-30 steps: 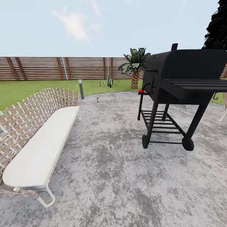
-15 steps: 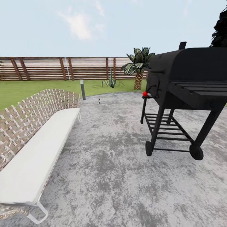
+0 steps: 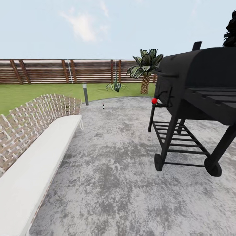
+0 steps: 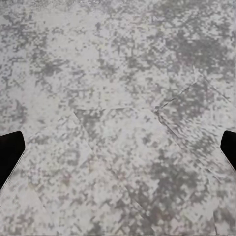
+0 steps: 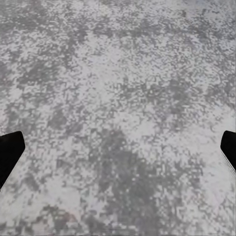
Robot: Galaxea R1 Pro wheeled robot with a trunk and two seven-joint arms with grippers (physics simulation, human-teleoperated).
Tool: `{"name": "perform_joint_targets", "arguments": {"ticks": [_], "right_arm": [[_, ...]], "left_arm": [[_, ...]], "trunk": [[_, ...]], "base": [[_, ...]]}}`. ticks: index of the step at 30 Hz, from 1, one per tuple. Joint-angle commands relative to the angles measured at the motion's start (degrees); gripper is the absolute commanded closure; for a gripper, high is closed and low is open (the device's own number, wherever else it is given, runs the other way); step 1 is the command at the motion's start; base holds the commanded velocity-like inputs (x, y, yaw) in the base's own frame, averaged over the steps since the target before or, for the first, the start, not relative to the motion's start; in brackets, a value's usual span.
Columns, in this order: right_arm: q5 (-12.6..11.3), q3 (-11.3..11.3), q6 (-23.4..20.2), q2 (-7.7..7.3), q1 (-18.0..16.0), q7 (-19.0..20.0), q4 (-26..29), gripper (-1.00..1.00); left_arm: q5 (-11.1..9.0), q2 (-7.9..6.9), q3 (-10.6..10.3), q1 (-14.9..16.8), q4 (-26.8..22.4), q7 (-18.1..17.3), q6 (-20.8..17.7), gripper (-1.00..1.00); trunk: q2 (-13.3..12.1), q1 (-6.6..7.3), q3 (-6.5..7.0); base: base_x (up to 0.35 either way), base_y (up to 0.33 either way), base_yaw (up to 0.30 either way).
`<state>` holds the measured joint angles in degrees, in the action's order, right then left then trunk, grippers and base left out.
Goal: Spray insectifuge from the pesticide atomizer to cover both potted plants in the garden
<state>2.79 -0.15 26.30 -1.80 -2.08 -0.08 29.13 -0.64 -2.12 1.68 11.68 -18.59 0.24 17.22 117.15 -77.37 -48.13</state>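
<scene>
Since a second ago the whole head view has slid forward and rightward, so the base is travelling; the bench and grill themselves have not shifted. Left gripper (image 4: 118, 142) and right gripper (image 5: 118, 147) each hang wide open over speckled paving (image 3: 114, 170), holding nothing. Nothing of the task is done: no atomizer in hand, no plant sprayed. A tiny dark upright object (image 3: 103, 106) at the paving's far edge may be the atomizer, too small to tell. A spiky low plant (image 3: 115, 86) sits on the lawn before the fence (image 3: 49, 70). The grill (image 3: 200, 98) is cut off, as is the bench (image 3: 29, 177).
</scene>
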Motion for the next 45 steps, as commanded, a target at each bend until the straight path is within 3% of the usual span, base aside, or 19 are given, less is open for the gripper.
{"name": "perform_joint_targets", "arguments": {"ticks": [1,33,45], "right_arm": [[0.3,0.0,0.2,-0.03,0.0,0.0,0.0,-1.0],[0.4,0.0,0.2,-0.05,0.0,0.1,0.0,-1.0],[0.4,0.1,0.2,-0.05,0.0,0.0,0.0,-1.0]], "left_arm": [[-0.1,0.01,0.1,0.0,0.1,0.0,0.2,-1.0],[-0.1,0.01,0.1,0.0,0.1,0.0,0.2,-1.0],[-0.1,0.01,0.1,0.0,0.1,0.0,0.2,-1.0]], "trunk": [[0.0,-0.03,-0.05],[0.0,-0.03,-0.05],[0.0,-0.03,-0.05]], "base": [[0.34,0.0,0.0],[0.34,0.001,0.0],[0.299,0.191,0.099]]}}
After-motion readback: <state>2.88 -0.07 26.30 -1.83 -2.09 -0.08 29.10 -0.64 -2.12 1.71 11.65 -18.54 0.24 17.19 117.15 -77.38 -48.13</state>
